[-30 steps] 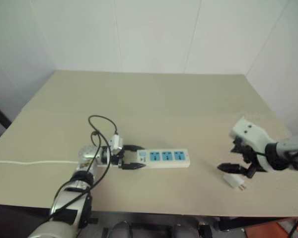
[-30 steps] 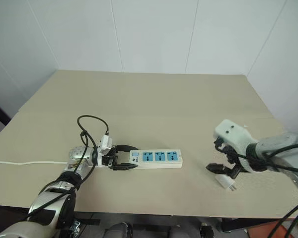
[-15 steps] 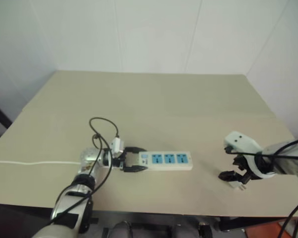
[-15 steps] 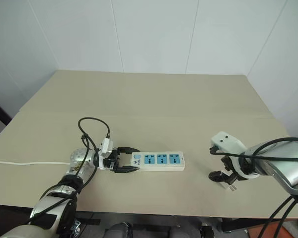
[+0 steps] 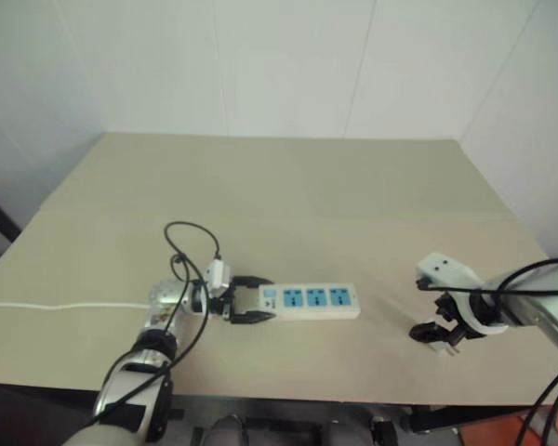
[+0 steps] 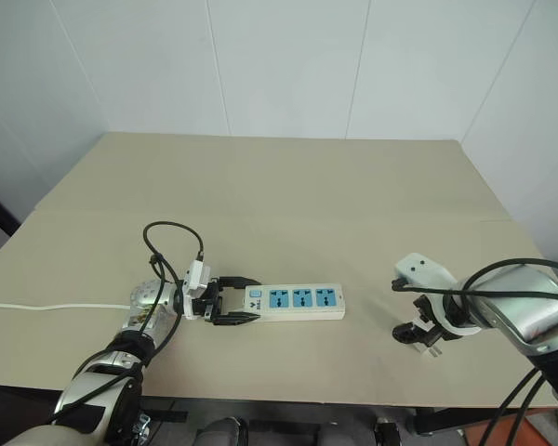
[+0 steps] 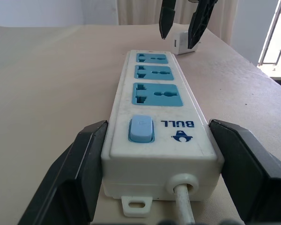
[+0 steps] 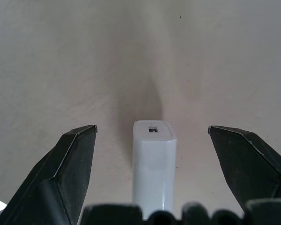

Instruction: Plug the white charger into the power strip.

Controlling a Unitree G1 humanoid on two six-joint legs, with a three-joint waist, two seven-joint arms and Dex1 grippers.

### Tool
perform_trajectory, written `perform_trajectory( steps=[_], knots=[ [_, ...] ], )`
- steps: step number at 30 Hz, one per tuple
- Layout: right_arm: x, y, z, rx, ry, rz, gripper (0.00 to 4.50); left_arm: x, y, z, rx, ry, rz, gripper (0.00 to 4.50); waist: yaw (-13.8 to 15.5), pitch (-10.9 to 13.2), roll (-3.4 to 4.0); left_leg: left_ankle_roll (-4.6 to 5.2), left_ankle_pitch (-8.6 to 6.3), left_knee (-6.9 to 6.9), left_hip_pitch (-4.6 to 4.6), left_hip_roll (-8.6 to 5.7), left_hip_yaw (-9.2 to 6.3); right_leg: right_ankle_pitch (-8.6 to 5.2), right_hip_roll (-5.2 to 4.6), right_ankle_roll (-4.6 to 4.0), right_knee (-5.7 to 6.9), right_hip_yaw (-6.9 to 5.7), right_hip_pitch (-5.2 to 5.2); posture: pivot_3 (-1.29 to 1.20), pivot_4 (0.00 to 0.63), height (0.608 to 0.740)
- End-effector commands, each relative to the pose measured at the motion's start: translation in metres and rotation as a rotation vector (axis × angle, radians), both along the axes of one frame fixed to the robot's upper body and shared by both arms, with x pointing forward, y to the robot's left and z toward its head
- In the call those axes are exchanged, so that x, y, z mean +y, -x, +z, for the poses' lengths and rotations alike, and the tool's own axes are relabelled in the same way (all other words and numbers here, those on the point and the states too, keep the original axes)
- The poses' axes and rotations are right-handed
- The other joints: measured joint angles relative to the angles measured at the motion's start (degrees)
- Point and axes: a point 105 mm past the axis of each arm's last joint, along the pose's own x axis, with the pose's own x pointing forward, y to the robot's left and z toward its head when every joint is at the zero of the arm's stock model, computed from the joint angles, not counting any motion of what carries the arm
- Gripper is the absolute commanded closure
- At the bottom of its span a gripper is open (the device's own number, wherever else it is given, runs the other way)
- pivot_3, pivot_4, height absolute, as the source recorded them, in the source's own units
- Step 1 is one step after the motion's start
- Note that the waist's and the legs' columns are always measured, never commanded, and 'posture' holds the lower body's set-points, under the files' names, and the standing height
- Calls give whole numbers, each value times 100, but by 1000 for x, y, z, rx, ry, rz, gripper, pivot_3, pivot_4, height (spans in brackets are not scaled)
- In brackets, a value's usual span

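1. Two grippers inspected. Right gripper (image 6: 420, 336) found with black fingers spread wide, straddling the small white cube-shaped charger (image 8: 154, 164) and touching neither side of it.
2. Charger lying on its side on the beige tabletop (image 6: 288, 186) at about 4 o'clock, close to the front edge. Well apart from the long white power strip with three blue outlet faces (image 6: 298, 301) at about 6 o'clock.
3. Left gripper (image 6: 228, 302) pinching the strip's cord end.
4. Risk: closing off-centre. Likely to spin or skid the charger toward the near edge rather than seize it.
5. Risk: prongs pointing toward the front edge. Gripped as it lies, may reach the outlet misaligned and scrape the blue face.
6. Risk: held at one end only. Liable to pivot under insertion force at the far outlets.
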Motion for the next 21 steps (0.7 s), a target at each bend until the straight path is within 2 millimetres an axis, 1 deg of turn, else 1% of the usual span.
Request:
perform_trajectory(
  steps=[1, 3, 5, 10, 11, 12, 15, 17, 19, 21],
  knots=[
    [-3, -2, 6, -24, 4, -3, 0, 1, 4, -6, 12, -12, 0, 1279, 0, 0, 1, 0, 0, 0, 0, 0, 0, 0, 0, 0, 0, 0, 0, 0, 150, 740],
    [-3, -2, 4, -21, -1, -8, 384, 1, 4, -7, 13, -12, 0, 1279, -1, -1, 1, 0, 0, 0, 1, 0, 0, 0, 0, 0, 1, 0, 0, 0, 150, 740],
    [-4, -3, 3, -19, -2, -14, 916, 1, 4, -7, 13, -12, 1, 1279, -3, -1, 2, 0, 0, 0, 1, 0, 0, 0, 0, 0, 1, 0, 1, 0, 150, 740],
    [-5, 0, -2, 4, -2, -20, 2644, 0, 4, -7, 14, -14, 1, 1279, -3, -2, 4, 0, 0, 0, 1, 0, 0, 0, 0, 0, 1, 1, 1, 0, 150, 740],
    [-5, 0, -3, 7, 1, -19, 3060, 1, 4, -7, 14, -15, 1, 1279, -3, -2, 4, 0, 0, 0, 1, 0, 0, 0, 0, 0, 1, 0, 1, 0, 150, 740],
    [-5, 0, -4, 8, 3, -19, 3358, 1, 4, -7, 15, -16, 1, 1279, -3, -3, 4, 0, 0, 0, 2, 0, 0, 0, 0, 0, 1, 0, 1, 0, 150, 740],
    [-5, -1, -1, -9, 30, -5, 3402, 1, 4, -8, 20, -18, -1, 1279, -3, -3, 5, 0, 0, 0, 2, 0, 0, 0, 0, 0, 1, 0, 1, 0, 150, 740],
    [-3, -5, 9, -50, 30, 13, 3402, 0, 4, -7, 26, -18, -2, 1279, -5, -3, 5, 0, 0, 0, 2, 0, 0, 0, 0, 0, 1, 0, 1, 0, 150, 740],
    [3, -10, 26, -117, 24, 53, 3402, 1, 3, -7, 34, -17, 0, 1279, -9, -5, 8, 0, 0, 1, 2, 0, 0, 0, 0, 0, 1, 1, 1, 0, 150, 740],
    [13, -16, 47, -202, -16, 121, 3402, 1, 2, -6, 38, -17, 4, 1279, -22, -6, 11, 0, 0, -1, 2, 0, 0, 0, 0, 1, 2, 1, -1, 0, 150, 740]
  ],
)
